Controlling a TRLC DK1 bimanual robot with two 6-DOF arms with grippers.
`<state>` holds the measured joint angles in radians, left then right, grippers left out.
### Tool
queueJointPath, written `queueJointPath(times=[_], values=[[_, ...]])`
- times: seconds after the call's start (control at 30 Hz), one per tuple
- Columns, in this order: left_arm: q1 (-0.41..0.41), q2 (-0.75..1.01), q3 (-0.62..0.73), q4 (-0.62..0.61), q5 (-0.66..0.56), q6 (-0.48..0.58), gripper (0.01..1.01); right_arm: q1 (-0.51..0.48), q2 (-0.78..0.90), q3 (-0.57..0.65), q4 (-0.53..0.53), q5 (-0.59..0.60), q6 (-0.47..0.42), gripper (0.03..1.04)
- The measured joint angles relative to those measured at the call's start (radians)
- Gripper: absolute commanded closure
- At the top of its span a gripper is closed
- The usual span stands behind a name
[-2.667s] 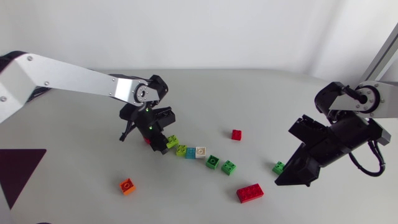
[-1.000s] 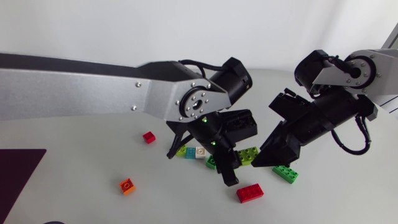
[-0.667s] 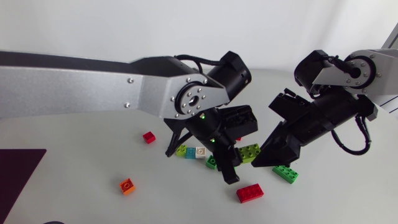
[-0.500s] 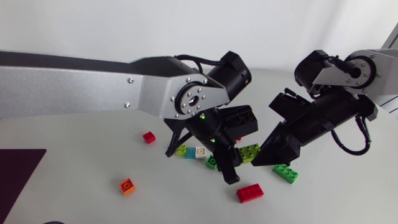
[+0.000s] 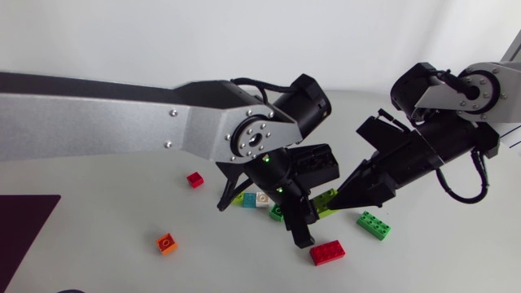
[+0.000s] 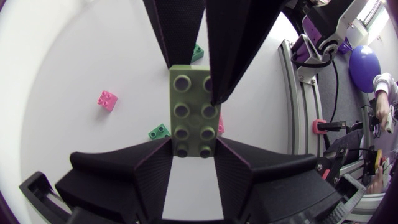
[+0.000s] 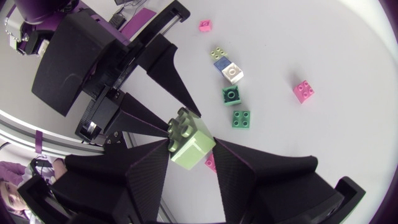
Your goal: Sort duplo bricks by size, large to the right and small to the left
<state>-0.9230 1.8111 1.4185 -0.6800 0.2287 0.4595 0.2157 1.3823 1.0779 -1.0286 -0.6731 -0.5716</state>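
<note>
A long lime green brick (image 5: pixel 327 198) hangs in the air over the middle of the table, gripped at both ends. My left gripper (image 5: pixel 313 205) is shut on one end; in the left wrist view that end of the brick (image 6: pixel 193 106) sits between its own fingers (image 6: pixel 155 165). My right gripper (image 5: pixel 345 198) is shut on the other end, and the right wrist view shows the brick (image 7: pixel 193 144) clamped between its fingers (image 7: pixel 152 165). Below them lie a large red brick (image 5: pixel 326 252) and a large green brick (image 5: pixel 374 225).
Under the left arm, small lime (image 5: pixel 238 197), blue (image 5: pixel 249 200), white (image 5: pixel 262 200) and green (image 5: pixel 277 213) bricks form a short row. A small red brick (image 5: pixel 194 179) and an orange one (image 5: pixel 166 242) lie further left. A dark purple mat (image 5: pixel 24 220) covers the front left corner.
My right gripper, open a second ago beside the lime brick, has shut on its free end. My left gripper has kept its hold.
</note>
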Motion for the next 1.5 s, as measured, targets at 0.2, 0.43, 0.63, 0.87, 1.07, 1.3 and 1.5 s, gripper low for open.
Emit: queueJointPath(times=[0.2,0.43,0.63,0.87,1.07,1.3,1.5], values=[[0.001,0.0,0.0,0.005,0.0,-0.009,0.025,-0.008,-0.007,-0.004,0.008,0.001,0.003,0.74],[0.039,-0.018,-0.01,0.007,0.001,-0.012,0.033,-0.158,-0.007,-0.016,0.009,0.003,-0.051,0.74],[0.121,-0.08,-0.051,0.008,0.0,-0.012,0.033,-0.334,0.022,-0.027,-0.016,-0.001,-0.154,0.74],[0.238,-0.134,-0.169,0.015,0.001,-0.012,0.033,-0.539,0.158,-0.09,-0.019,-0.001,-0.299,0.74],[0.314,-0.138,-0.234,0.05,0.001,-0.012,0.033,-0.583,0.246,-0.137,-0.008,0.003,-0.34,0.68],[0.348,-0.137,-0.274,0.093,0.001,-0.012,0.033,-0.614,0.272,-0.147,0.014,0.023,-0.346,0.07],[0.354,-0.079,-0.242,0.113,0.0,-0.023,0.033,-0.623,0.262,-0.129,-0.023,0.018,-0.341,0.07]])
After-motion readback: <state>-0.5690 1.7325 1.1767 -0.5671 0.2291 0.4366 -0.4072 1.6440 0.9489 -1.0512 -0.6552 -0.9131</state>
